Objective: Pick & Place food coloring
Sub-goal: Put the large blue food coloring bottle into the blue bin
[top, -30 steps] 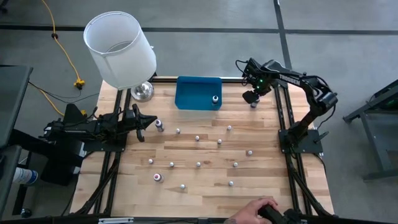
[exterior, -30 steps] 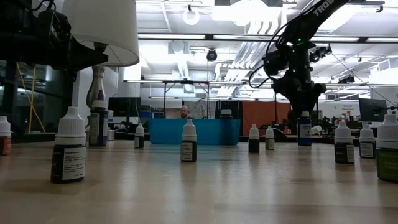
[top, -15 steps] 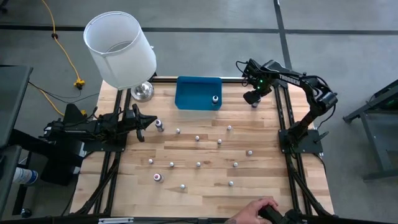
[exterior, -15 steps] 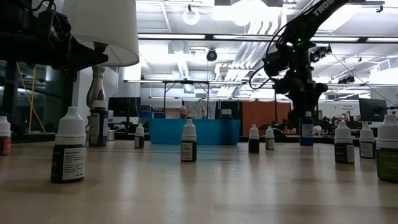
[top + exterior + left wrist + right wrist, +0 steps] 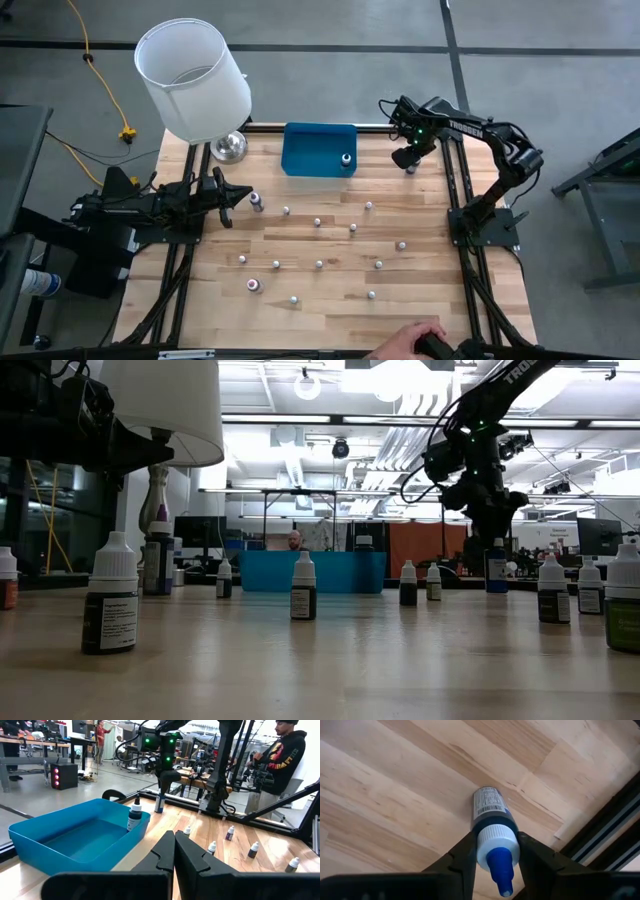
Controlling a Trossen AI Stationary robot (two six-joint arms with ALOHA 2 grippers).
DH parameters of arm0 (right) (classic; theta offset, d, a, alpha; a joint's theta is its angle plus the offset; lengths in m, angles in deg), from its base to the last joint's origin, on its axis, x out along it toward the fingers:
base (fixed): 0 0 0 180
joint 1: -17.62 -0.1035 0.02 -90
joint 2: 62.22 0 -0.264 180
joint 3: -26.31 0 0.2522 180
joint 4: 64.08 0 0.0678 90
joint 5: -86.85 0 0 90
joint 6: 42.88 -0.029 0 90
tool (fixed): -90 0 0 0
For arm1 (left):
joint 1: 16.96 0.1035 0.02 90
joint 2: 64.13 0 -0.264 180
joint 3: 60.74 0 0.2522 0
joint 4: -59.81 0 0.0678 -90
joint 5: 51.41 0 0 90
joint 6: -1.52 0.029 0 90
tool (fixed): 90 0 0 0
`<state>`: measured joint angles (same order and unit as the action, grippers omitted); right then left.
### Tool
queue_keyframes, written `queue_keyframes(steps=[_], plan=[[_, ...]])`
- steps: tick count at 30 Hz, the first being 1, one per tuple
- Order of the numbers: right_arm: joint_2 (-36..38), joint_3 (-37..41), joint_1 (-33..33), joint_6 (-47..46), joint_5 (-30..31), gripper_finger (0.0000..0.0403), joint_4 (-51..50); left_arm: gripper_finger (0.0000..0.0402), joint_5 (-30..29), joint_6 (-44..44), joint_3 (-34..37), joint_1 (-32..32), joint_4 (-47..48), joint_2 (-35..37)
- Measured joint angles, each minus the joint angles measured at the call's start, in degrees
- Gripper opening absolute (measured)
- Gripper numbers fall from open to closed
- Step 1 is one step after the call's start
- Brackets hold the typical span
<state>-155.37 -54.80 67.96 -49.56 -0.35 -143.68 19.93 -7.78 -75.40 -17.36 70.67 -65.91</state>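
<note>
Right tool (image 5: 492, 854) clamps blue-tipped food coloring bottle (image 5: 490, 820) (upright); left tool (image 5: 174, 851) closed, empty

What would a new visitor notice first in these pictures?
Probably the big white lampshade at the table's far left corner, then the blue tray at the far edge with one bottle in it. At the far right corner, the right pincer grips a blue-tipped dropper bottle by its cap.

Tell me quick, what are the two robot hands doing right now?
Left gripper: shut, holding nothing, waiting at the table's left side.
Right gripper: jaws closed on a blue-tipped bottle standing near the table's far right corner.
</note>
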Motion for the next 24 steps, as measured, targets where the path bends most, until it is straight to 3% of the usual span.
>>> queue_keyframes(steps=[14,24], plan=[[7.78,-1.13,-1.93,-0.84,-6.65,0.0115,-3.27,0.0000,-0.02,0.00,0.02,0.00,0.01,-0.02],[8.87,-19.39,-4.51,0.51,-7.13,0.0115,-11.14,0.0000,-0.02,0.00,0.02,0.00,-0.02,0.00]])
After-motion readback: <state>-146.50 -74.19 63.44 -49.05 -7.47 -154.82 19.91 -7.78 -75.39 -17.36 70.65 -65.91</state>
